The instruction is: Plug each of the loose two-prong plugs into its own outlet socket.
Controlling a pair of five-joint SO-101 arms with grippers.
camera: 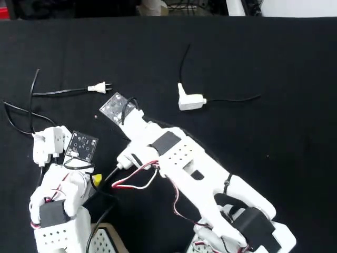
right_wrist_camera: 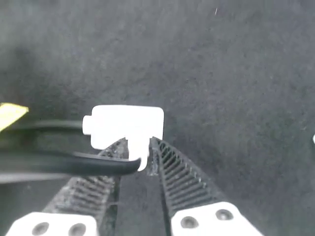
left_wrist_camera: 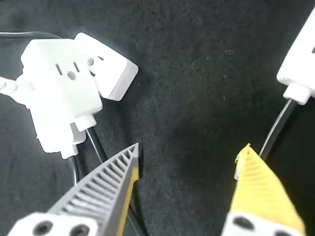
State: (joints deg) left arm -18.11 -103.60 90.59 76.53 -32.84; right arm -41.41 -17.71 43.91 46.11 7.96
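Closest in, the left jaws hang wide open just short of the outlets [left_wrist_camera: 64,93], a white cluster at the counter's [camera: 253,63] near-left side, probably poised to steady it. Beside them the right jaws are clamped on what seems to be a white plug [right_wrist_camera: 125,129], with a black cord [right_wrist_camera: 59,164] crossing them; I can't make out prongs. Farther out lie a pronged plug [camera: 100,87] and an angled plug [camera: 190,100], well apart, only the pronged one unplugged.

Black cloth [camera: 253,58] over whole table. Tan panel [camera: 111,235] at near edge. White wall patch [camera: 300,7] beyond far edge.
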